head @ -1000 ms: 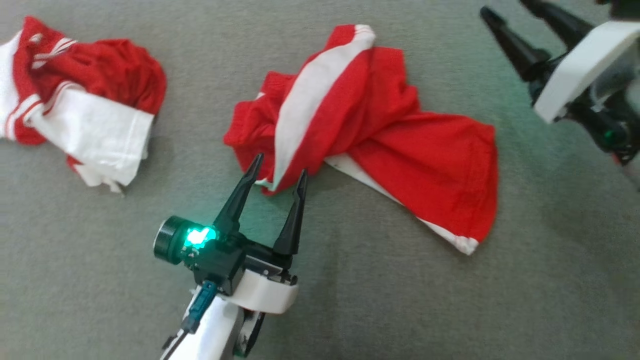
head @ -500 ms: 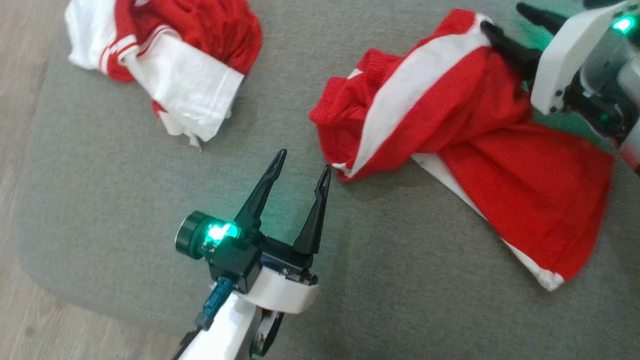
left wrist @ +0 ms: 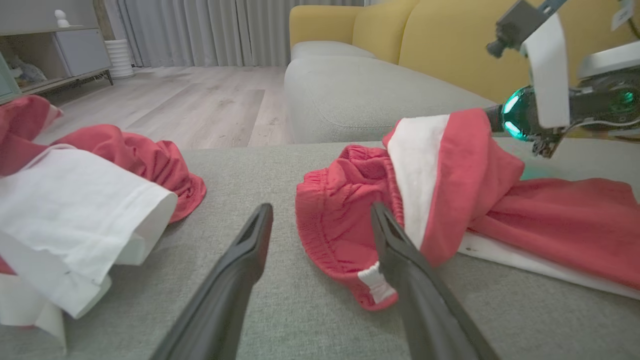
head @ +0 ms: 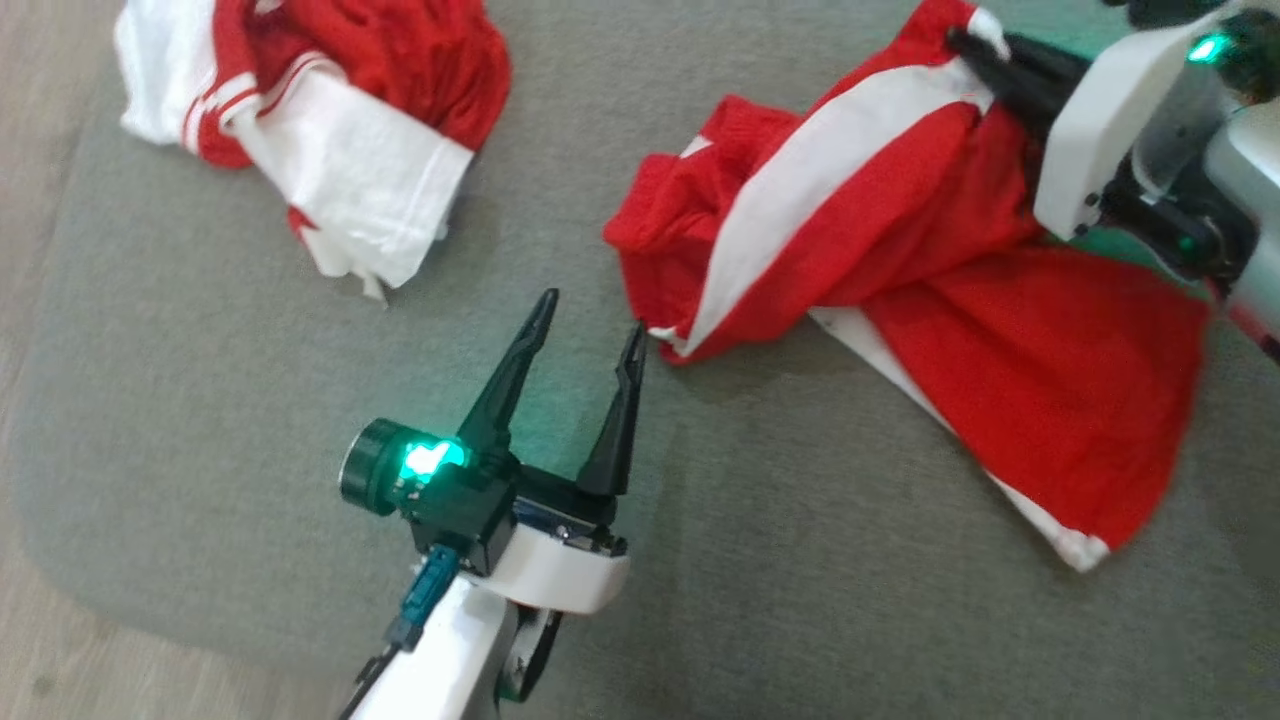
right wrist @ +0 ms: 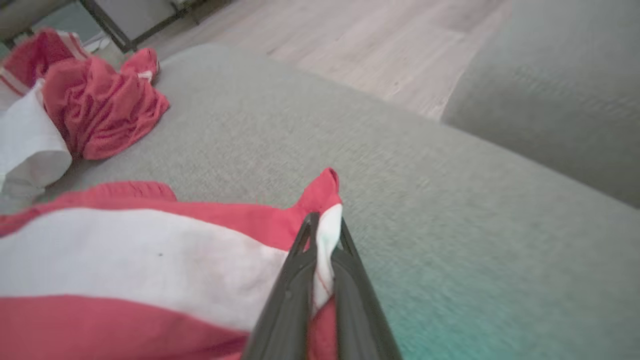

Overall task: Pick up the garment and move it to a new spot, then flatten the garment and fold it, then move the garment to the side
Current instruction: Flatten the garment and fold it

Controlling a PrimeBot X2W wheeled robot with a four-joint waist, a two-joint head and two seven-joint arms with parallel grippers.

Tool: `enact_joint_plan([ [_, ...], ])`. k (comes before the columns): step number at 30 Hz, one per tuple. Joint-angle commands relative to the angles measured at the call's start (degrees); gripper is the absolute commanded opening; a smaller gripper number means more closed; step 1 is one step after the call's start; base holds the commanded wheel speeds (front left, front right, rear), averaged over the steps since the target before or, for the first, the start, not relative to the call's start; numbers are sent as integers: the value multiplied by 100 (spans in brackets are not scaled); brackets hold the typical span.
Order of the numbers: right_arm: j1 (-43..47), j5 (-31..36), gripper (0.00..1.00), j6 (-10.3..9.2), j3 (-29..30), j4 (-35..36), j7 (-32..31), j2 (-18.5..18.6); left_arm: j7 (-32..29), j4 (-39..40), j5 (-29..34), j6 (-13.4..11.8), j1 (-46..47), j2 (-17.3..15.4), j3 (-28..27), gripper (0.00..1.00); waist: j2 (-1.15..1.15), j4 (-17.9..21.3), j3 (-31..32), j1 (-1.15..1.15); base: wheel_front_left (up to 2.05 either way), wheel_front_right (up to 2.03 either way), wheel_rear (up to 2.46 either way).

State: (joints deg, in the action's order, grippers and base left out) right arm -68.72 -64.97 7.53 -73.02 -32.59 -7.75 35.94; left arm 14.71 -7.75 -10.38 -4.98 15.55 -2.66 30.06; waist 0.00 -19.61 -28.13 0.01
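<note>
The garment point(head: 900, 290) is a red piece with a white side stripe, lying crumpled on the grey cushion point(head: 780, 560). My right gripper point(head: 965, 40) is shut on the garment's far top corner, and the right wrist view shows the white and red cloth point(right wrist: 325, 235) pinched between the two fingers. My left gripper point(head: 590, 315) stands open just off the garment's near left corner. In the left wrist view the garment's elastic waistband point(left wrist: 340, 220) lies between and behind the two open fingers point(left wrist: 240, 260).
A second red and white garment point(head: 330, 130) lies bunched at the far left of the cushion. Wooden floor point(head: 40, 100) runs along the cushion's left edge. A grey sofa seat point(left wrist: 360, 95) and a yellow backrest point(left wrist: 440, 35) stand behind.
My right gripper came down onto the garment's top corner and shut on it. The head camera swung, shifting the whole scene. The left gripper stays open near the garment's lower corner.
</note>
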Motion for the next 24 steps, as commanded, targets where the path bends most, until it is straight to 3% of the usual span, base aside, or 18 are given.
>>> enact_joint_plan([
  [1, -174, -6, 0, -4, 84, 141, 373, 118, 29, 104, 96, 33, 30, -34, -271, 100, 0, 314, 266, -1, 0, 0, 0],
  [6, -270, -92, 0, -4, 185, 386, 1196, 401, 29, 97, 210, 109, -137, -143, -490, 100, 0, 950, 672, -1, 0, 0, 0],
  [15, 880, -385, 0, -4, 534, 888, 1979, 1532, 29, 115, 119, 374, -407, -268, -660, 100, 0, 2084, 960, -1, 0, 0, 0],
  [20, 1851, -552, 0, -4, 890, 977, 2207, 1627, 29, 8, 204, 576, -326, -302, -470, 100, 0, 2396, 921, -1, 0, 0, 0],
  [23, 2501, -590, 0, -4, 1288, 1000, 2265, 1374, 5, -211, 293, 816, -114, -334, -218, 100, 0, 2605, 902, -1, 0, 0, 0],
  [24, 2836, -444, 0, -4, 1668, 993, 2270, 1132, -68, -413, 378, 888, 148, -346, -118, 100, 0, 2731, 893, -1, 0, 0, 0],
])
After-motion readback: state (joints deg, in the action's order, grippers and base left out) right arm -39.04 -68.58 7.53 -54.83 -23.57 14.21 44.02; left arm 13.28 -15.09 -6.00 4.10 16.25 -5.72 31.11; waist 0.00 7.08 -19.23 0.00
